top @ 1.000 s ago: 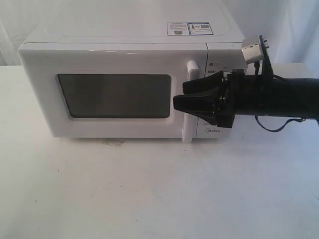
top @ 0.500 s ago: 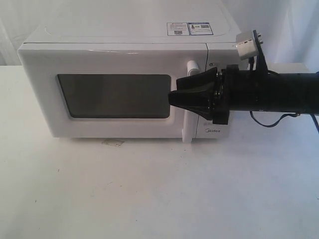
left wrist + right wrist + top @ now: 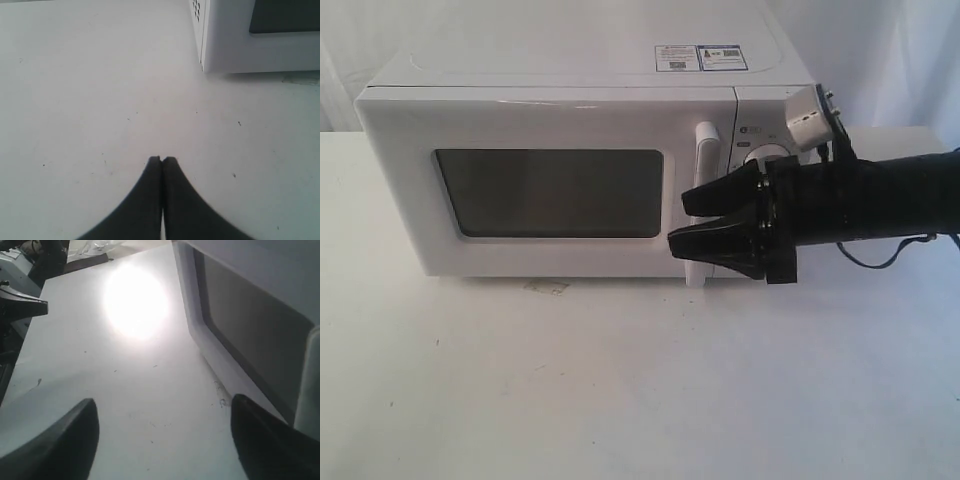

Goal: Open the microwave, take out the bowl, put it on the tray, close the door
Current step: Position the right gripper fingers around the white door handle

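The white microwave (image 3: 570, 100) stands at the back of the table with its door (image 3: 400, 200) closed; the corner of the microwave (image 3: 230, 45) shows in the left wrist view. The door's dark window (image 3: 550, 192) shows nothing inside. My right gripper (image 3: 678, 222) is open in front of the lower part of the vertical bar handle (image 3: 704, 150), one finger above the other. In the right wrist view the right gripper (image 3: 162, 405) has only table between its fingers, with the handle (image 3: 310, 380) just beside one of them. My left gripper (image 3: 161, 159) is shut over bare table. The bowl and tray are out of view.
A round dial (image 3: 772, 155) shows above my right arm. Stickers (image 3: 700, 57) lie on the microwave's top. A small scrap (image 3: 546, 287) lies on the white table (image 3: 620, 380) under the door's front edge. A white curtain hangs beyond the table's far edge.
My right gripper has dropped lower along the handle and pulled back slightly, and its fingers stand wider apart. The door has stayed closed.
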Motion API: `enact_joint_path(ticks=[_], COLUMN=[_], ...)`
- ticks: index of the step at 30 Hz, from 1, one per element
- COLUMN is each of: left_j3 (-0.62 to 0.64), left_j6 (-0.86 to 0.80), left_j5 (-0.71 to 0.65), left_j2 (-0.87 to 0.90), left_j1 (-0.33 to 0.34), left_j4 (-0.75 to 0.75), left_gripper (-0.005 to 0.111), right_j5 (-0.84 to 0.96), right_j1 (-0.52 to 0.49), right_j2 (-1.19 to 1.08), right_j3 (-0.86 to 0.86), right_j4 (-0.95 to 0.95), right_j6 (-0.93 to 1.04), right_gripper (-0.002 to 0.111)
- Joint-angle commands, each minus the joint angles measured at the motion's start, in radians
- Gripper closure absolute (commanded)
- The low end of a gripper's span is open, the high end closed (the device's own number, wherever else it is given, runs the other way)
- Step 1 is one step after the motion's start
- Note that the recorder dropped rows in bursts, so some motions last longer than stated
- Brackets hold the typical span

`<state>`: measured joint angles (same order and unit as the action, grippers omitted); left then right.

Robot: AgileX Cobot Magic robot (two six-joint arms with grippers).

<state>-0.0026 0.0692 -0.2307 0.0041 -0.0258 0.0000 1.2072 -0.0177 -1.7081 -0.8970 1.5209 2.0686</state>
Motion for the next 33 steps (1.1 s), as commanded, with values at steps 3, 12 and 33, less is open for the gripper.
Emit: enact_joint_path(ticks=[3,12,33], left_j3=[0.003,0.003,0.003], left_j6=[0.001,0.001,0.001], left_j5=[-0.002,-0.002,-0.002], left_j2=[-0.004,-0.004,-0.004], left_j1=[0.002,0.002,0.002], left_j4=[0.000,0.000,0.000], left_gripper=[0.107,0.107,0.107], right_j5=[0.014,0.014,-0.410], right_j1=[0.011,0.049,0.049], right_j2=[0.002,0.055,0.226], right_j3=[0.009,0.050,0.061], right_j4=[-0.069,-0.081,-0.107], right_j6=[0.039,0.065,0.065], right_gripper=[0.055,0.071,0.040])
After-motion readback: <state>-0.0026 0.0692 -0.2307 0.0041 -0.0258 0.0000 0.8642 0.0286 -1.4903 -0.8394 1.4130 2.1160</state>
